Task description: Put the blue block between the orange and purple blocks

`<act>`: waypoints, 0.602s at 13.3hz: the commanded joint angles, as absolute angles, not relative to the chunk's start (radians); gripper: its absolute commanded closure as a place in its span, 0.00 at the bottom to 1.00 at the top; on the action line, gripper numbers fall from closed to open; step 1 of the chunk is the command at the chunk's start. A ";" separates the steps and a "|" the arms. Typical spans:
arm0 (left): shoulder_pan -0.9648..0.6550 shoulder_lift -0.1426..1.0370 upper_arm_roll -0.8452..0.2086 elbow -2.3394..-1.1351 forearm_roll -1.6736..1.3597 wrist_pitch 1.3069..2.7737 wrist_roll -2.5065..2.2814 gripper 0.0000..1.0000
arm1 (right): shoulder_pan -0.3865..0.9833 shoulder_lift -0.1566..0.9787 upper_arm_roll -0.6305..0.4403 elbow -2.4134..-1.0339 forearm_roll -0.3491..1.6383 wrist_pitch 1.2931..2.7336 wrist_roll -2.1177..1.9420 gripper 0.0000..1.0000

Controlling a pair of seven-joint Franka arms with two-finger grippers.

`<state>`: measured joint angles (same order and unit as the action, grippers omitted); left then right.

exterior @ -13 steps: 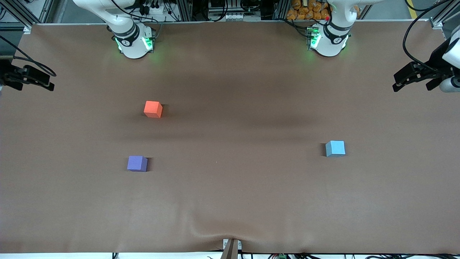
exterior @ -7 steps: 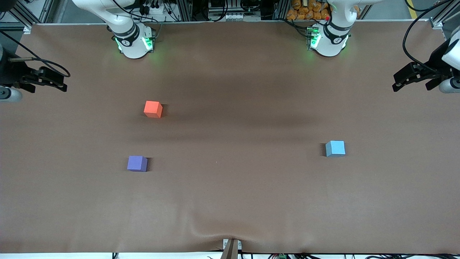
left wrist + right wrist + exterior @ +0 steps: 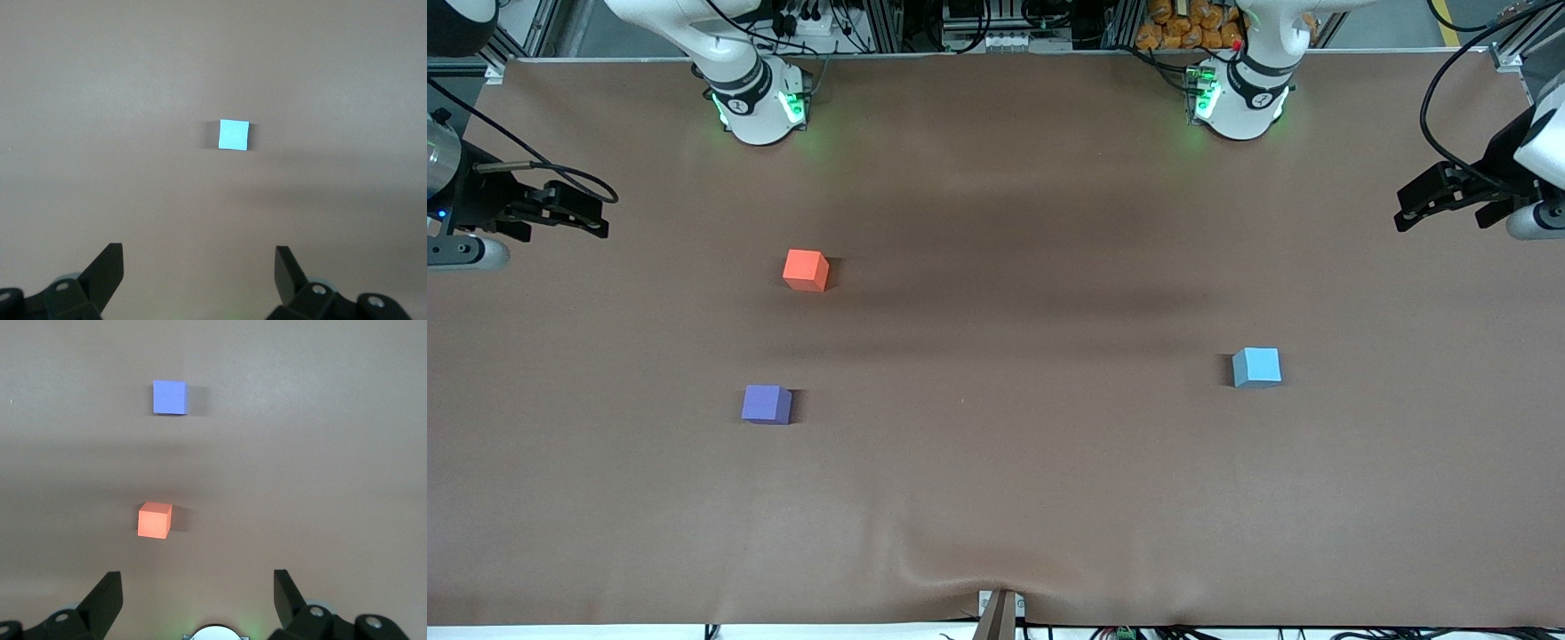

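The blue block sits on the brown table toward the left arm's end, and also shows in the left wrist view. The orange block and the purple block sit toward the right arm's end, the purple one nearer to the front camera. Both show in the right wrist view, orange and purple. My left gripper is open and empty over the table's edge at its own end. My right gripper is open and empty over the table's edge at its own end.
The two arm bases stand along the table's back edge. The brown table cover has a ripple by a small bracket at the front edge.
My right gripper has moved in from the table's end toward the orange block and dropped a little in the front view. My left gripper has shifted only slightly. The blocks have not moved.
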<state>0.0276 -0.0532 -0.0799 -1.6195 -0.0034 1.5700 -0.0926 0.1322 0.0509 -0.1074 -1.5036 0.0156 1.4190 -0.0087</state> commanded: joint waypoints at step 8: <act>0.025 -0.037 -0.091 -1.623 -0.009 1.563 -0.072 0.00 | 0.123 0.074 -0.107 -1.496 0.012 1.404 -0.005 0.00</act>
<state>0.0240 -0.0337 -0.0893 -1.6252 -0.0034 1.5705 -0.0923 0.1286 0.0635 -0.1120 -1.5042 0.0156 1.4148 -0.0085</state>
